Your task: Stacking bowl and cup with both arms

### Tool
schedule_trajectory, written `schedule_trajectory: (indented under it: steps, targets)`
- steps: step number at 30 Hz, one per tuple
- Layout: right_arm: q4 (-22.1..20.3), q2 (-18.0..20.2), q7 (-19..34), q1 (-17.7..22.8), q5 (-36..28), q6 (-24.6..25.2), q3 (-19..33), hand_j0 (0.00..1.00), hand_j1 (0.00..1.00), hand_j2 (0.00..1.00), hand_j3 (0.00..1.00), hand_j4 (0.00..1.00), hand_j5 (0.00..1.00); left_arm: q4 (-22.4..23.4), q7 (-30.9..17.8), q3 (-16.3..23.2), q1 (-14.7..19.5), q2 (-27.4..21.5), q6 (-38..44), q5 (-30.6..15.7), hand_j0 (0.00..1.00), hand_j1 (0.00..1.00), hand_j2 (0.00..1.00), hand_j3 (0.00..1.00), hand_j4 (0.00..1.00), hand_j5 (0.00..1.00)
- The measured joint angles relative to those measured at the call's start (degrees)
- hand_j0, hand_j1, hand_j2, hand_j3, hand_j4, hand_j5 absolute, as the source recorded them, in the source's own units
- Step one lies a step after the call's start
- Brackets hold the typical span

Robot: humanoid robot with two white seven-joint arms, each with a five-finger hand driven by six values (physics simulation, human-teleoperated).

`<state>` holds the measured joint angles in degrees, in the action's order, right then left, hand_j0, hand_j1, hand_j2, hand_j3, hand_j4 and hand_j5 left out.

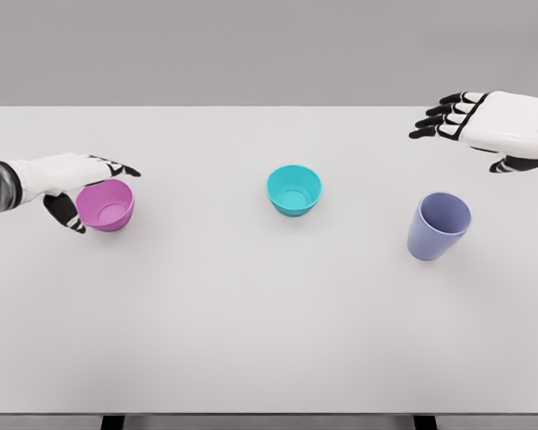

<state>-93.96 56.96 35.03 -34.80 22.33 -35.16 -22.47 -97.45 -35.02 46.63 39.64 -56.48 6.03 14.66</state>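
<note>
A pink bowl [107, 205] stands upright at the left of the white table [251, 322]. My left hand [97, 192] is right at it: the fingers [117, 167] stretch along the back of its rim and the thumb [68, 213] hangs by its left side, spread, not clamped. A teal bowl [294, 189] sits in the middle. A lavender cup [438, 226] stands upright at the right. My right hand [462, 143] hovers open above the far right of the table, behind and to the right of the cup, well apart from it.
Only these three vessels are on the table, spaced widely. The front edge runs along the bottom of the picture, and a grey wall rises behind the far edge.
</note>
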Motion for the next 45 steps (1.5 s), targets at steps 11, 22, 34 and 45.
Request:
schedule_trajectory:
  steps: [11, 22, 34, 45]
  targets:
    - [0.0, 0.9, 0.0, 0.1, 0.0, 0.0, 0.0, 1.00, 1.00, 1.00, 1.00, 1.00, 1.00, 3.0, 0.0, 0.4, -0.1, 2.7, -0.5, 1.8, 1.00, 1.00, 1.00, 1.00, 1.00, 1.00]
    - [0.1, 1.1, 0.0, 0.1, 0.0, 0.0, 0.0, 1.00, 1.00, 1.00, 1.00, 1.00, 1.00, 3.1, 0.0, 1.4, -0.1, 2.8, -0.9, 2.1, 1.00, 1.00, 1.00, 1.00, 1.00, 1.00]
    - [0.1, 1.1, 0.0, 0.2, 0.0, 0.0, 0.0, 1.00, 1.00, 1.00, 1.00, 1.00, 1.00, 3.3, 0.0, 1.7, -0.1, 2.8, -0.9, 3.2, 1.00, 1.00, 1.00, 1.00, 1.00, 1.00]
    - [0.2, 1.2, 0.0, 0.2, 0.0, 0.0, 0.0, 1.00, 1.00, 1.00, 1.00, 1.00, 1.00, 4.0, 0.0, 1.8, 0.0, 3.0, -1.0, 3.9, 1.00, 1.00, 1.00, 1.00, 1.00, 1.00]
